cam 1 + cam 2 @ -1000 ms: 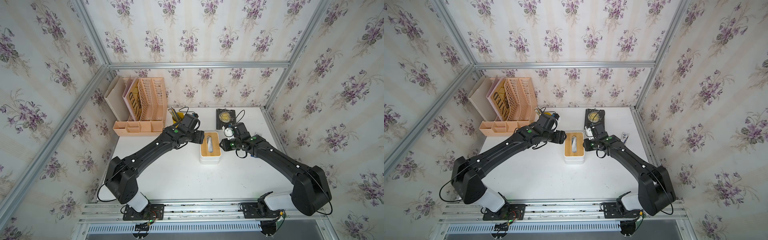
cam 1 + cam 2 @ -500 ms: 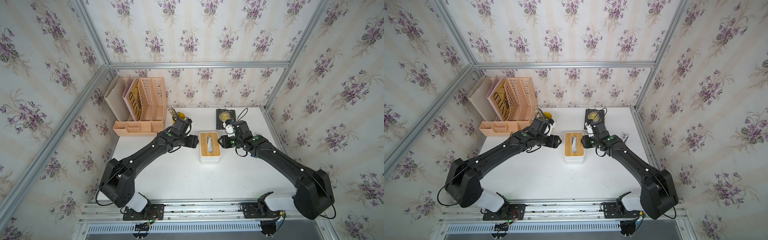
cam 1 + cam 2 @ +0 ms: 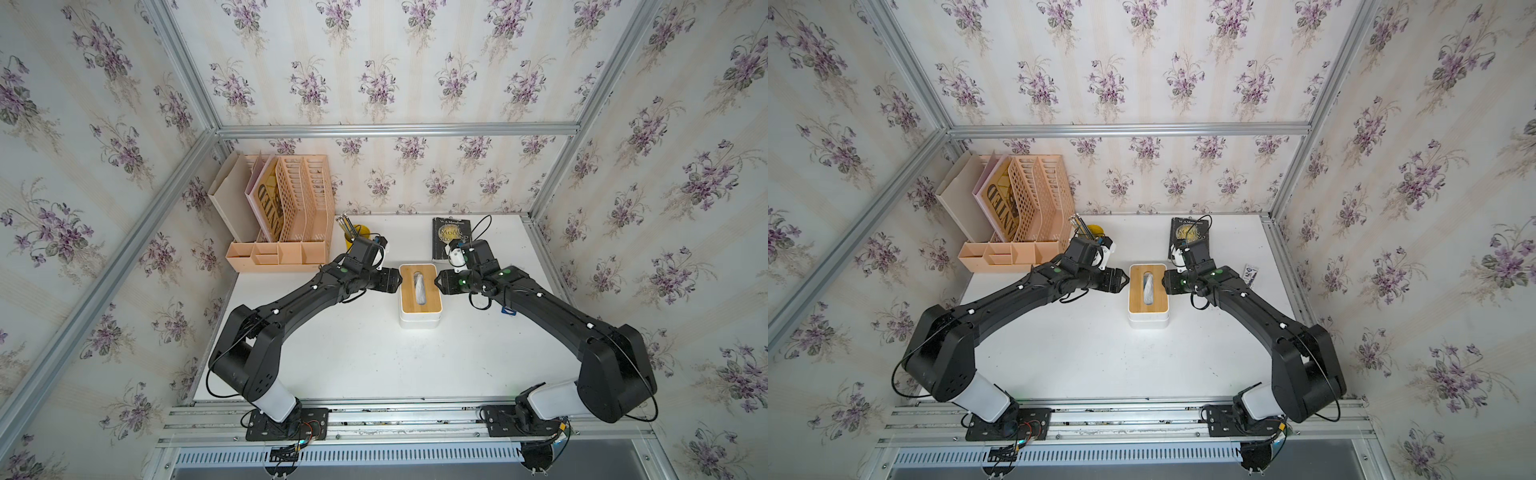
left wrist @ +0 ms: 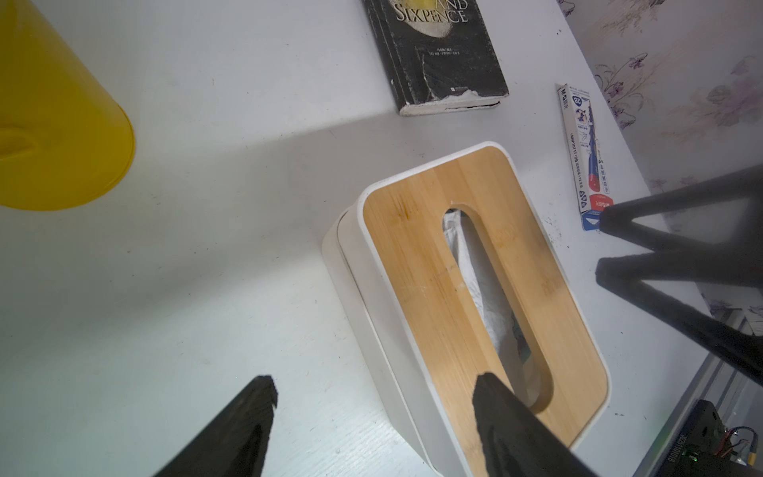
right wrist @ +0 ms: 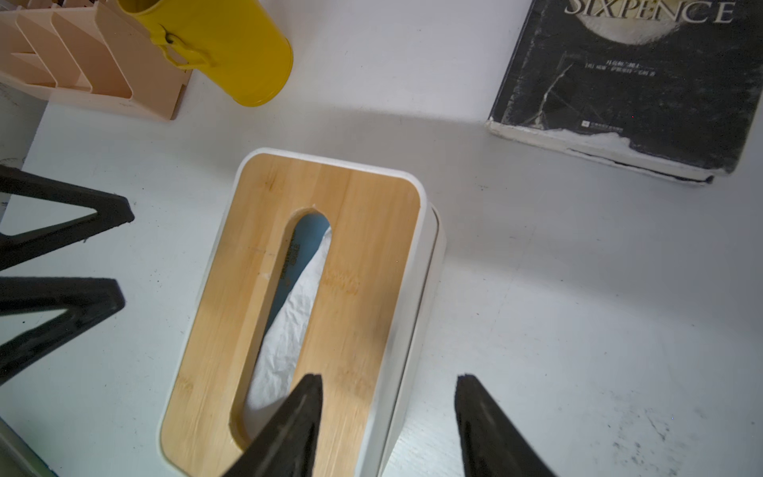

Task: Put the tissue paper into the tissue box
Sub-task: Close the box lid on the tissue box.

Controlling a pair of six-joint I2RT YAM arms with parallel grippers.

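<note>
The white tissue box (image 3: 419, 322) (image 3: 1148, 322) stands mid-table with its bamboo lid (image 3: 409, 291) on. Through the lid's slot shows the tissue paper (image 3: 419, 286) (image 4: 481, 289) (image 5: 293, 314), crumpled white with a strip of blue wrapper. My left gripper (image 3: 399, 279) (image 4: 375, 382) is open at the box's left side, one fingertip over the lid and the other over the table. At the box's right side my right gripper (image 3: 437, 281) (image 5: 389, 378) is open the same way. Neither holds anything.
A yellow pencil cup (image 3: 357, 232) (image 5: 231, 53) and a peach desk organizer (image 3: 282, 232) stand at the back left. A black book (image 3: 451, 237) (image 4: 437, 53) lies behind the right gripper. A slim printed carton (image 4: 584, 153) lies near the table's right edge.
The right gripper's jaws have spread wider beside the lid and the left's a little. The left gripper drew back to the left, then came back to the box's side.
</note>
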